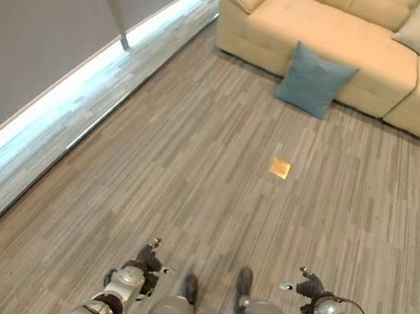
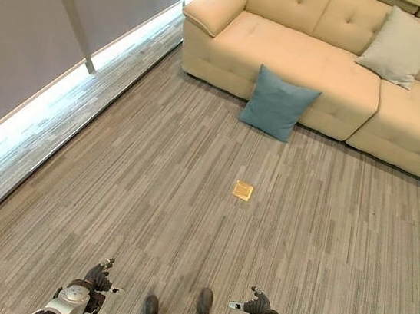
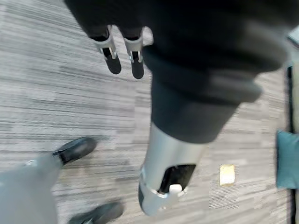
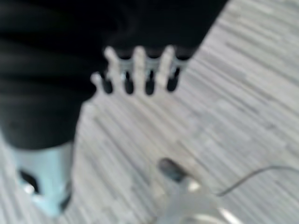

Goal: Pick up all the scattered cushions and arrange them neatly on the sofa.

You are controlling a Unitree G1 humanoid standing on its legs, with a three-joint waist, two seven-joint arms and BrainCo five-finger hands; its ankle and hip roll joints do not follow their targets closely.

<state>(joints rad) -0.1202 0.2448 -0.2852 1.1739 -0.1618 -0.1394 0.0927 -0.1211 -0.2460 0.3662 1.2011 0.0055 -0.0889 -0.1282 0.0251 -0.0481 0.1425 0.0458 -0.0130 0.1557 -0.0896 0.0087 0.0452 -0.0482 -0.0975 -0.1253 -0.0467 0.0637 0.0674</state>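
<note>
Standing well back from the work, the robot has both hands low at its sides and empty: the left hand (image 1: 148, 261) shows its fingers (image 3: 113, 63) hanging straight and relaxed over bare floor, and the right hand (image 2: 256, 306) likewise has its fingers (image 4: 139, 70) extended in a loose row, gripping nothing. The task's thing in reach of the next step is the blue cushion (image 2: 277, 104), which stands on the floor (image 2: 189, 201) propped on edge and leaning against the front of the cream sofa (image 2: 300, 60), near its left-hand end. A beige cushion (image 2: 400, 46) already rests on the seat against the backrest, further to the right. Between the robot and the blue cushion lies open floor with a small brass plate (image 2: 243, 190) set into it. As a judgement, the step in hand is the approach: walk straight ahead, stop close enough that both arms reach the cushion without leaning, then take it from its two sides with both hands, since soft filling will sag in a one-sided pinch. Lift it clear of the sofa front before setting it upright against the backrest.
</note>
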